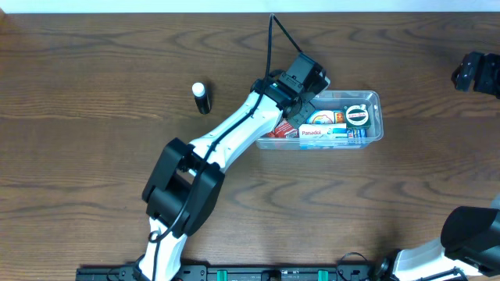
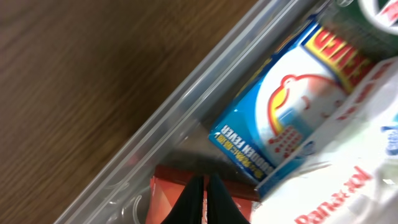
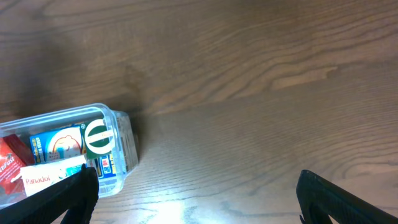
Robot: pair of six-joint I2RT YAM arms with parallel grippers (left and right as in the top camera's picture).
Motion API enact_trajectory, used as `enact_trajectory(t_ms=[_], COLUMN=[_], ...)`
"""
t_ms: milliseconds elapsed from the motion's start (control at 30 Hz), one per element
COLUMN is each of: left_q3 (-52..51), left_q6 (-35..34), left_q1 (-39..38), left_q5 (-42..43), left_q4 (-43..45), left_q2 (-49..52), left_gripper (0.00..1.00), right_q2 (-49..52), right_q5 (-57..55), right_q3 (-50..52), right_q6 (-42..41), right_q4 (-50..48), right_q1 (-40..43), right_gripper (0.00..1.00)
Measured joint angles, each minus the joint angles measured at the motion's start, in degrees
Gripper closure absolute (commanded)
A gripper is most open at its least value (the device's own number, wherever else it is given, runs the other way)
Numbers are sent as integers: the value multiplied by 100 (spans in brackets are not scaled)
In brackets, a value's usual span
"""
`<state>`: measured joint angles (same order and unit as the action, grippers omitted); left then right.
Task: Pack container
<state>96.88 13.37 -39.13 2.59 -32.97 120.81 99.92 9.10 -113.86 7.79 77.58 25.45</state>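
Note:
The clear plastic container (image 1: 378, 105) lies right of the table's centre. It holds a red packet (image 1: 275, 131), a blue box (image 1: 322, 119), a white Panadol box (image 1: 316, 133) and a round green-and-white item (image 1: 358, 115). My left gripper (image 1: 301, 97) is at the container's left end. In the left wrist view its fingers (image 2: 205, 186) are shut together, empty, over the red packet (image 2: 168, 196), beside the blue box (image 2: 280, 124) and the container wall (image 2: 155, 124). My right gripper (image 1: 476, 74) is far right, wide open (image 3: 196, 193) and empty, with the container (image 3: 121, 134) to its left.
A small black-and-white tube (image 1: 201, 97) stands on the wooden table left of the left arm. The right arm's base (image 1: 469, 234) is at the bottom right corner. The left arm stretches from the front edge to the container.

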Motion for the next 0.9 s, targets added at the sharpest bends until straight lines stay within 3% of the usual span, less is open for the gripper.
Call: enact_trajectory(t_ms=[267, 900], left_q3=[2, 13], left_q6=[173, 192], left_q1=[9, 7], left_q5=[0, 0], left_q4=[0, -859], left_q2=[562, 514], left_gripper=[94, 94], right_q2=[0, 0], right_q5=[0, 0], right_q3=[0, 0], right_q6=[2, 0], right_q4=[0, -2], right_q1=[0, 0], right_gripper=[1, 1])
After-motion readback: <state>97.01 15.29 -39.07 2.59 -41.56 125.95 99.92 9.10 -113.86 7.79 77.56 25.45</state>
